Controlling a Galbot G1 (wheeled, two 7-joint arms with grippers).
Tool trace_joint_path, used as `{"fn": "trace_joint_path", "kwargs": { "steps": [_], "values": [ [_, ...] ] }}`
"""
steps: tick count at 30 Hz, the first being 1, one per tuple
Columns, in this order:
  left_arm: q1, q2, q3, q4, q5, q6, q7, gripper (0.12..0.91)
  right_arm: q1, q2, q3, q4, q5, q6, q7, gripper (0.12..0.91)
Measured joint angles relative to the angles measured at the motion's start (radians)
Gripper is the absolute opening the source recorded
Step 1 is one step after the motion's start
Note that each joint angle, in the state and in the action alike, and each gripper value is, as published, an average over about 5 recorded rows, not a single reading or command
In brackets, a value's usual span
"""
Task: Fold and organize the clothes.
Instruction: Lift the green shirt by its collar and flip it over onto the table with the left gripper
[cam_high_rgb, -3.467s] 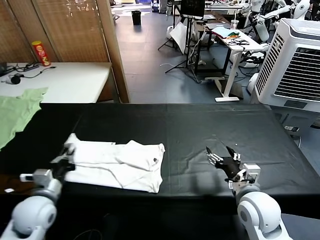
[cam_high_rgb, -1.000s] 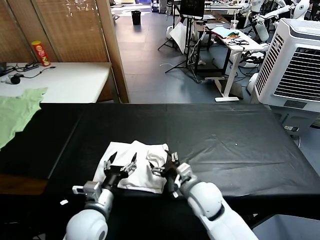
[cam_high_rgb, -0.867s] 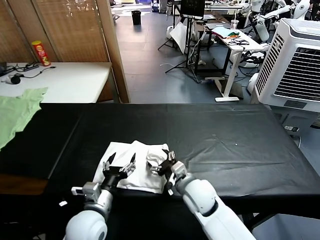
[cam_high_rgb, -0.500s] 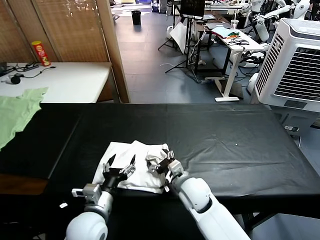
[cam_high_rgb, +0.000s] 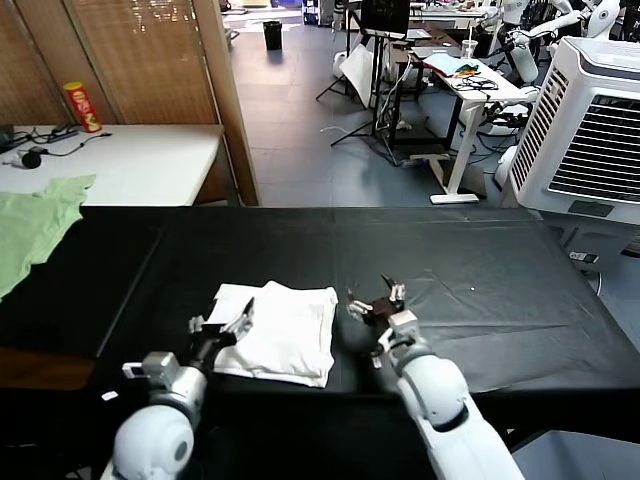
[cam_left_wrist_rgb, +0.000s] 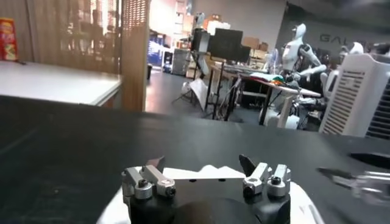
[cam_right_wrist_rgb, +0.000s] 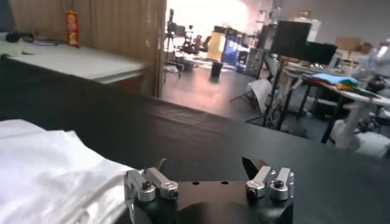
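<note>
t-shirt (cam_high_rgb: 281, 331) is lying folded on the black table (cam_high_rgb: 480, 260), near its front edge, no print readable. left gripper (cam_high_rgb: 222, 325) is hovering at its left edge, jaws spread, empty. right gripper (cam_high_rgb: 375, 301) is sitting just right of it, spread, empty. red canister (cam_high_rgb: 82, 106) is standing on the white table (cam_high_rgb: 140, 160), label unreadable.

light: bright, even | glare: doorway overexposed | wrist backgrounds: soft

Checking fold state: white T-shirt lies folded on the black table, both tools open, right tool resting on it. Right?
Not quite. In the head view the right tool is beside the T-shirt, apart from it, not on it. Rest holds; left tool open too.
</note>
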Motion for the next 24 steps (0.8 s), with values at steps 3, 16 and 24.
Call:
{"fn": "trace_joint_path", "kwargs": {
  "steps": [3, 16, 24],
  "values": [
    [-0.014, 0.023, -0.041, 0.041, -0.104, 0.0, 0.014, 0.798, -0.038, -0.01, 0.028, 0.038, 0.014, 0.001, -0.006, 0.798],
    [-0.015, 0.052, -0.109, 0.164, -0.364, 0.026, 0.026, 0.798, -0.108, -0.002, 0.055, 0.105, 0.024, 0.004, -0.013, 0.798],
    [-0.013, 0.058, -0.118, 0.186, -0.464, 0.044, 0.029, 0.717, -0.124, 0.002, 0.061, 0.113, 0.022, 0.007, -0.013, 0.798]
  ]
}}
